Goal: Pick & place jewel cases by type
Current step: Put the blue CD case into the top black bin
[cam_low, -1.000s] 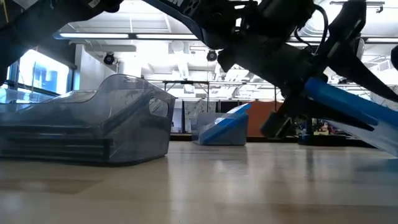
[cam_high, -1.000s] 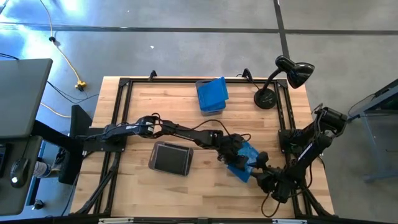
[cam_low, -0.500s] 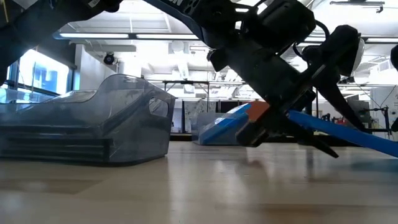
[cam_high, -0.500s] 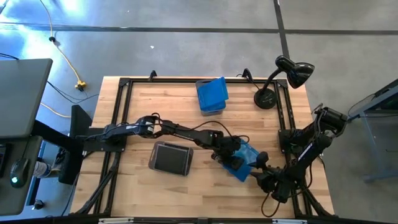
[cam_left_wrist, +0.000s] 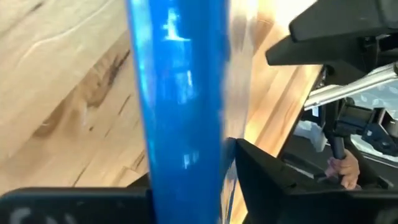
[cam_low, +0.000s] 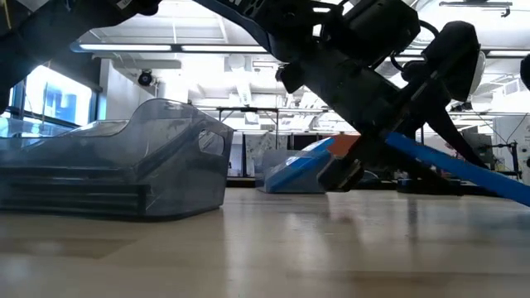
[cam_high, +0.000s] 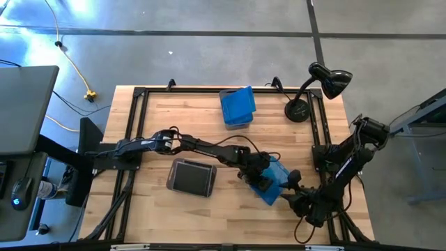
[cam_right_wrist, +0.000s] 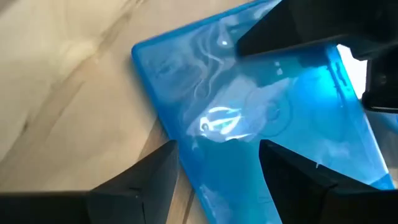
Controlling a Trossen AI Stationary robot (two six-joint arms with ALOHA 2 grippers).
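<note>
A translucent blue jewel case point(cam_high: 270, 194) point(cam_low: 464, 165) is tilted up at the table's near right. My left gripper point(cam_high: 263, 179) point(cam_left_wrist: 193, 177) reaches it from the left and is shut on its raised end. My right gripper point(cam_high: 287, 187) point(cam_right_wrist: 217, 168) stands open at the case's right side, and the case's face point(cam_right_wrist: 249, 93) shows between and beyond its wide-set fingers. A smoky-grey tub point(cam_high: 191, 176) point(cam_low: 116, 165) holding dark cases stands at centre left. A second tub point(cam_high: 237, 106) point(cam_low: 298, 174) with blue cases stands at the far middle. My left gripper pinches the blue case between its two fingers, one on each flat face, at the edge toward the table's left point(cam_left_wrist: 186, 168). The fingers slant down from the left. The held end is raised, and the case slopes down toward the right, out of the low view. My right gripper's fingers point(cam_right_wrist: 298, 186) lie over the case's right part; I cannot tell whether they touch it.
A black desk lamp point(cam_high: 306, 97) stands at the far right corner. A black frame runs along the table's edges point(cam_high: 139, 94). Bare wood point(cam_high: 181, 125) lies between the two tubs and along the near edge.
My left gripper has tipped further downward and shut on the blue case's raised end. That end has come lower, and the case now slopes less high above the table. My right arm has kept still.
</note>
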